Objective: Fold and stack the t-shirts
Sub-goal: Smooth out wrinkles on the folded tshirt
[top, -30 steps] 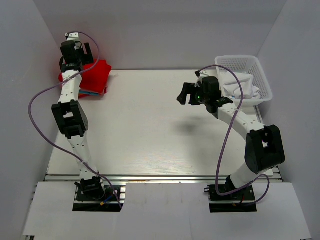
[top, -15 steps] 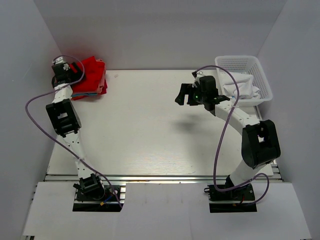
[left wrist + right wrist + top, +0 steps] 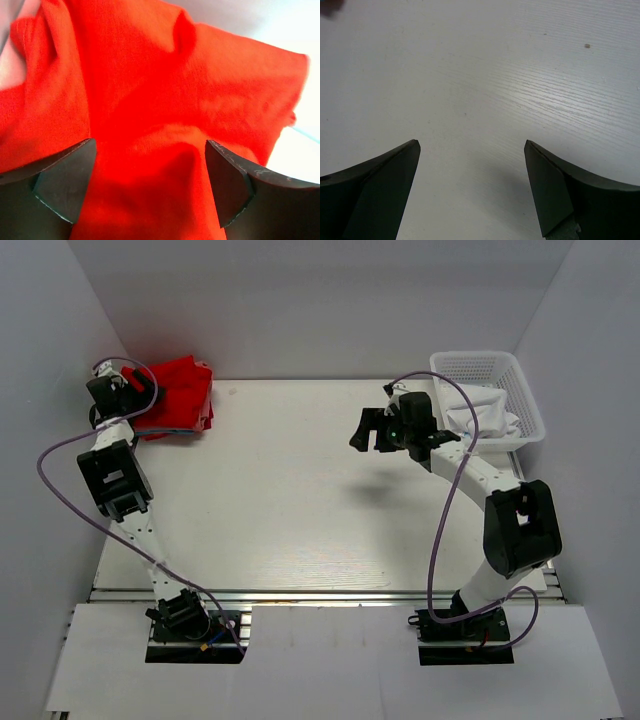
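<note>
Under my right gripper [image 3: 470, 145] lies only bare table [image 3: 280, 500], open for passing across its middle and near side. The basket [image 3: 490, 362] blocks the far-right corner. My left gripper [image 3: 150, 145] is close between the left wall [image 3: 40, 440] and the red shirts [image 3: 185, 395] filling the far-left corner.

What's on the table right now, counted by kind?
Stack of shirts, red on top: 1 (layers underneath can't be counted)
Basket: 1
White cloth in the basket: 1
Grippers: 2, left gripper and right gripper, both open
Total: 5
</note>
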`<action>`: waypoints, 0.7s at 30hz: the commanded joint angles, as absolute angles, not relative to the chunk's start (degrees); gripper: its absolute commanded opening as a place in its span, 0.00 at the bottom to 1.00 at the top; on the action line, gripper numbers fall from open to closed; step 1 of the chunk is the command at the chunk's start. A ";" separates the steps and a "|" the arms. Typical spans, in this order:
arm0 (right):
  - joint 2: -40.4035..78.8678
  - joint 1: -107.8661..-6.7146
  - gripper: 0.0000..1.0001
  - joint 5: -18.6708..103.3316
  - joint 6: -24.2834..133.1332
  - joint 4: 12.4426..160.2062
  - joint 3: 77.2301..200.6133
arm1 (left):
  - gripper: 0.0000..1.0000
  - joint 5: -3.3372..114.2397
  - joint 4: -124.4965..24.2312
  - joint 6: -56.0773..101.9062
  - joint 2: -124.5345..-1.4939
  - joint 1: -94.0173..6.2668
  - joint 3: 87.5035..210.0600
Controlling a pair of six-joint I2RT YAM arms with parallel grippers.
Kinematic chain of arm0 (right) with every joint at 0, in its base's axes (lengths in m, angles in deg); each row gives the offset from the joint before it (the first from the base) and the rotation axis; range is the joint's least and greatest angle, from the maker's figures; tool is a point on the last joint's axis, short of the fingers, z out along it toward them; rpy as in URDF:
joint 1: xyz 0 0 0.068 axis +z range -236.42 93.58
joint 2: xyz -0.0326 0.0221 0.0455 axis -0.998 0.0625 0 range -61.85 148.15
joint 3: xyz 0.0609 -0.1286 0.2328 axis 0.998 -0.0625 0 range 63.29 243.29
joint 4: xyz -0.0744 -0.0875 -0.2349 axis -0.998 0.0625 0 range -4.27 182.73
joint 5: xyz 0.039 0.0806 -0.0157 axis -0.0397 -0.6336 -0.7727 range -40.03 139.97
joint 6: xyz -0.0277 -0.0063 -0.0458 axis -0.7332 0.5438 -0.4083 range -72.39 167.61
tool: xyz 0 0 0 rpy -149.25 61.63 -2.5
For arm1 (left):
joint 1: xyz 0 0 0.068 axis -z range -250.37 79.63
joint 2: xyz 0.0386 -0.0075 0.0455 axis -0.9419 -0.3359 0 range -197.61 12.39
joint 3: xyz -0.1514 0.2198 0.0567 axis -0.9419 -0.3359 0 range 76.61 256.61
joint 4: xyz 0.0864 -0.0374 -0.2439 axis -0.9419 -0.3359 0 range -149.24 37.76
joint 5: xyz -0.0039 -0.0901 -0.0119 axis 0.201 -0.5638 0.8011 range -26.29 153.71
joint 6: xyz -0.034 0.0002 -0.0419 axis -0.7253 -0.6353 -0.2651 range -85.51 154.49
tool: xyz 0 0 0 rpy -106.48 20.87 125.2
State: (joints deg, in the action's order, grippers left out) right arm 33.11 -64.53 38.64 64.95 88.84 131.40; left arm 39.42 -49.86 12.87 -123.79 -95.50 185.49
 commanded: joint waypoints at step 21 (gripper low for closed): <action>14.71 -64.62 0.90 40.82 68.26 80.37 112.61 | 1.00 58.77 -56.10 18.25 -70.33 -68.99 142.49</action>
State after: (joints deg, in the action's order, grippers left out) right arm 17.26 -64.55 38.07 66.68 83.79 115.84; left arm 50.92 -52.66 20.71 -76.27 -73.29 150.26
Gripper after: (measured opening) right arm 0.904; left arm 0.995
